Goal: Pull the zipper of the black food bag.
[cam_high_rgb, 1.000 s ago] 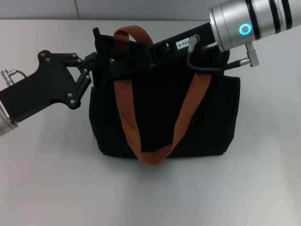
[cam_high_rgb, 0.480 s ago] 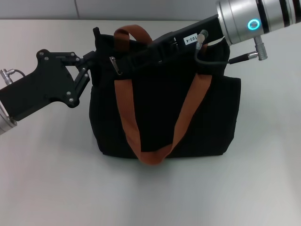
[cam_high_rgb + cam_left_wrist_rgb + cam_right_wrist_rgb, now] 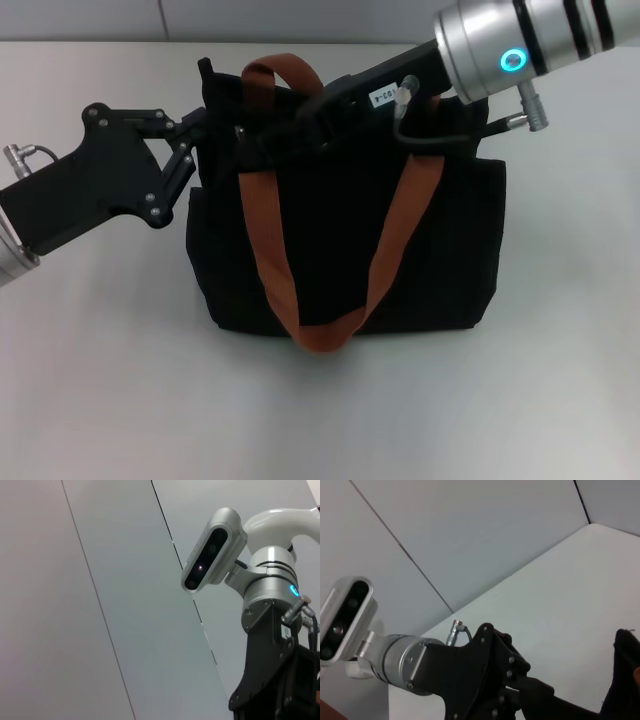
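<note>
Head view only: large boxy black fabric food bag (image 3: 350, 250) sits mid pale surface (image 3: 100, 380), w/ 2 orange-brown webbing strap handles (image 3: 270, 250). Bag contents not visible.

Left end effector (image 3: 205, 125) touches the bag's top left corner; fingers look pinched on the fabric edge there. Right end effector (image 3: 262, 145) reaches across the bag's top, tips at the zip line near the left end; can't tell if its fingers are together or apart. Zipper pull is just visible.

Left wrist view: wall, right arm's wrist camera (image 3: 212, 550), right arm; no bag. Right wrist view: left arm over the surface, black bag edge at frame side.
</note>
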